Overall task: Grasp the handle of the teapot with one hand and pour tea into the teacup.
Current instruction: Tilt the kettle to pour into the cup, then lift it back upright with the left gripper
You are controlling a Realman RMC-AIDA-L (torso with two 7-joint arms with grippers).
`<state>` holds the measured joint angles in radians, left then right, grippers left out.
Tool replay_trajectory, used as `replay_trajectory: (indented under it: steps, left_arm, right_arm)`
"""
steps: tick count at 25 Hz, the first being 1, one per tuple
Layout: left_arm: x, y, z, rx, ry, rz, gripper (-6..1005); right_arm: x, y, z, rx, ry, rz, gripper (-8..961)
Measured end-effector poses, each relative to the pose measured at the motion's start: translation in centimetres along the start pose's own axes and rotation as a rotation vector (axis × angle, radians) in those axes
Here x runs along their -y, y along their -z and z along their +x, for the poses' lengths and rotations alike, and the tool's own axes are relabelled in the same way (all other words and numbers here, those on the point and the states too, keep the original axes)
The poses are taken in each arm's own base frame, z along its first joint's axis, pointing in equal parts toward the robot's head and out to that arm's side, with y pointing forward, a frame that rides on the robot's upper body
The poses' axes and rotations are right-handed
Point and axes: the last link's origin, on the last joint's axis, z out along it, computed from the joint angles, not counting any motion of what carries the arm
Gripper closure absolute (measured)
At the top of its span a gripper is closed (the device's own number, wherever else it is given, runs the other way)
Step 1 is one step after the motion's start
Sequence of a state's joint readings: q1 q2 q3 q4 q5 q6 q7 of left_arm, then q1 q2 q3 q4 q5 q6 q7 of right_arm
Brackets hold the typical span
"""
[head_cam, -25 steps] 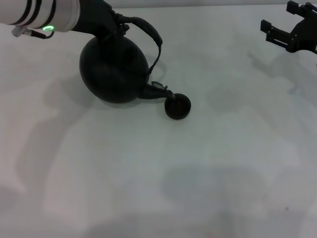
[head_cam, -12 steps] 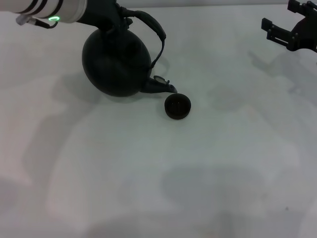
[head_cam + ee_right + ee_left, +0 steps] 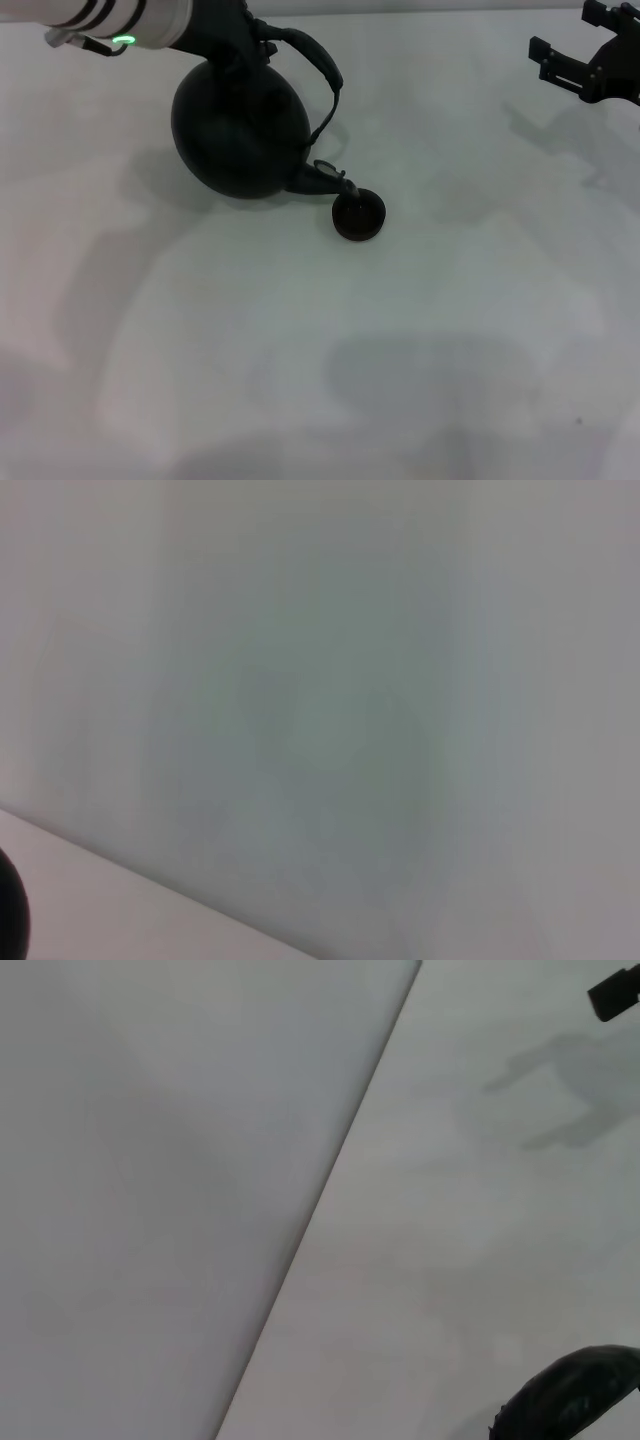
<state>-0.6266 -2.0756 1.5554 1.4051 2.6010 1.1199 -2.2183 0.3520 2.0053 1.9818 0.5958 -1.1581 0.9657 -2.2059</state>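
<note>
As the pot is tipped: the teapot (image 3: 240, 130) leans spout-down toward the teacup (image 3: 358, 216), so this is judged to be the pouring step
Change over the last second: the spout (image 3: 322, 181), which dipped to the cup, then lifted clear of the rim half a second ago, is back down with its tip over the near edge of the cup
Meaning for the task: the spout is re-aligned with the cup mouth, and pouring looks under way or resumed; no stream or liquid can be made out
Left end effector (image 3: 240, 45): at the far-left end of the handle (image 3: 318, 70), its fingers merging with the dark pot, but they pinch the hoop
Teapot position: far left of the white table (image 3: 420, 330), its body lifted and tilted
Teacup position: upright on the table, just beside the pot, unmoved across the three views
Right end effector (image 3: 590, 70): parked at the far right edge, well apart from the cup, fingers spread
</note>
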Motion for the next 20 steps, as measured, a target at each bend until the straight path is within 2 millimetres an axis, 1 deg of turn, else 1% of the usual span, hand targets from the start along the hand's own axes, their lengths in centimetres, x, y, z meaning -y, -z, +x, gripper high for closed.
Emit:
replay_trajectory:
  steps: [20]
  left_arm:
    - [0.09, 0.05, 1.00, 0.027, -0.078, 0.017, 846]
  right_arm:
    - [0.05, -0.16, -0.10, 0.002, -0.003, 0.005, 98]
